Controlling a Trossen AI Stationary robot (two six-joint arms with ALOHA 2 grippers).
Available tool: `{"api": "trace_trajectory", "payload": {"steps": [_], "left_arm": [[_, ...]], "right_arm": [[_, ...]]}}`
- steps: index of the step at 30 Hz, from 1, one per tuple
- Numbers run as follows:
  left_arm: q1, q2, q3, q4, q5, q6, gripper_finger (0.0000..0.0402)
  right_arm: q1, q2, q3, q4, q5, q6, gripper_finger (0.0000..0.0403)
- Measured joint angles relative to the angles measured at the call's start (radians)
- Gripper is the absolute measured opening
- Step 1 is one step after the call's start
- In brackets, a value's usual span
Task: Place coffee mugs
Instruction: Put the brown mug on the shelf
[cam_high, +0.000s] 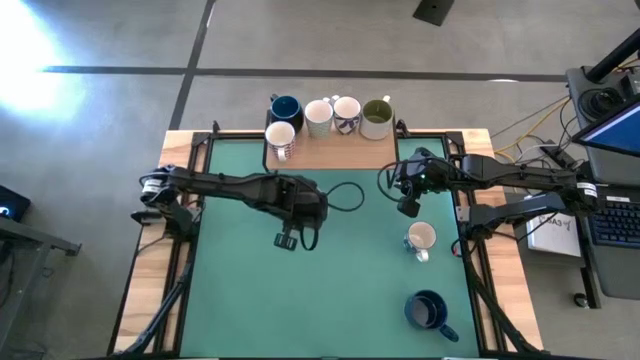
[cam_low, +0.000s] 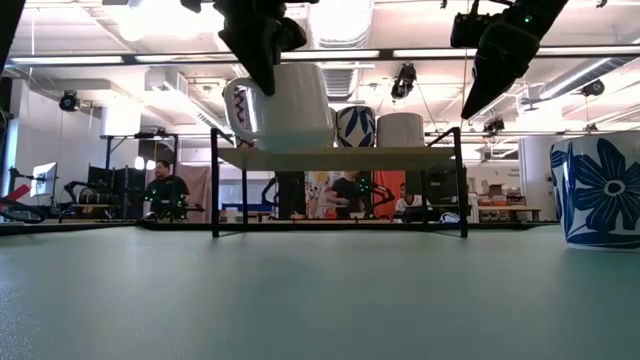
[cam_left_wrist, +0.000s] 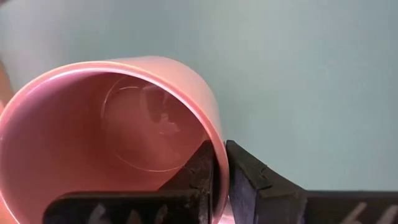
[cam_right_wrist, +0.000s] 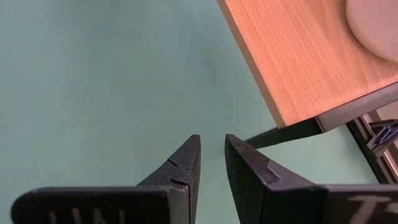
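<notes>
Pink mug (cam_left_wrist: 118, 134): running off the left wrist view's edge, handle not showing; in the high view the left arm is covering it, so it is not visible there
Blue-flowered mug (cam_low: 600, 190): the low view's right edge is cutting it off; handle not showing
Left gripper (cam_low: 262, 50): upper part leaving the low view's top edge
Right gripper (cam_low: 490, 85): fingertips too dark in the low view to tell apart
Mugs on the shelf (cam_high: 330, 117): overlapping in the low view; patterns too small to read from above
Wooden shelf (cam_right_wrist: 298, 56): only one corner showing in the right wrist view
</notes>
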Motion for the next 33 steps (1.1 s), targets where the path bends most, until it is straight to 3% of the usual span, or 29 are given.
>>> {"api": "trace_trajectory", "payload": {"steps": [18, 33], "left_arm": [[0.146, -0.001, 0.086, -0.014, 0.005, 0.406, 0.0010], [0.252, 0.012, 0.086, 0.021, 0.002, 0.368, 0.0011]], "right_arm": [[0.000, 0.000, 0.000, 0.000, 0.000, 0.000, 0.0063], [0.000, 0.000, 0.000, 0.000, 0.000, 0.000, 0.0063]]}}
